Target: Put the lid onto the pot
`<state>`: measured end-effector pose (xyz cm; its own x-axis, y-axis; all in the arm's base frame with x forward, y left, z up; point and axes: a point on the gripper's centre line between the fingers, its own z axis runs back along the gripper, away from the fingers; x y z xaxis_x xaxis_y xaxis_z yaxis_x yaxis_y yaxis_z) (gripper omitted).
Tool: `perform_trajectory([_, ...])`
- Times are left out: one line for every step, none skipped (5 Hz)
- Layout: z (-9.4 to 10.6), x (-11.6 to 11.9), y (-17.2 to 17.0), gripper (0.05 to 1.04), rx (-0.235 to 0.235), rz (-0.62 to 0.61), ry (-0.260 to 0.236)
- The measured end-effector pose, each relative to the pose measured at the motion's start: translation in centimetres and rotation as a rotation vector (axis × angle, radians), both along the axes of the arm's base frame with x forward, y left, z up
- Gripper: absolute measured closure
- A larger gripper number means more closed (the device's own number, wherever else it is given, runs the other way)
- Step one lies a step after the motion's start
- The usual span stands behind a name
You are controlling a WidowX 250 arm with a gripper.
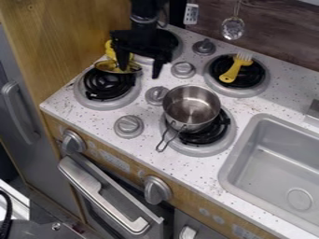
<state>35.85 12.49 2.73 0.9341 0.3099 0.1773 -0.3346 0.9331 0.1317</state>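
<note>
Over the far left of the stove (147, 142), the gripper (139, 73) hangs with jaws well apart, nothing seen between them, beside what looks like the lid (114, 67); an off-center grip could tip it before the uncovered pot (189, 108), near center

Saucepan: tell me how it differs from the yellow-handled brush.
The saucepan is bare silvery metal; the brush has a yellow handle and pale bristles. The saucepan is round and hollow, the brush long and narrow. The saucepan stands with its opening up; the brush lies down. Both rest on black burner coils.
</note>
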Motion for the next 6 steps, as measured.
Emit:
perform_trajectory([-0.5, 1.8, 3.5, 0.084, 0.013, 0.048, -0.032])
perform_trajectory([-1.4, 2.8, 6.4, 0.084, 0.023, 0.101, -0.037])
perform_trajectory([-3.3, 4.0, 8.3, 0.084, -0.002, 0.158, -0.041])
perform_trajectory([-4.3, 4.3, 10.1, 0.084, -0.002, 0.19, -0.023])
perform_trajectory([-4.8, 4.5, 10.1, 0.084, -0.005, 0.197, -0.019])
perform_trajectory([-5.8, 4.6, 10.0, 0.084, -0.022, 0.205, -0.014])
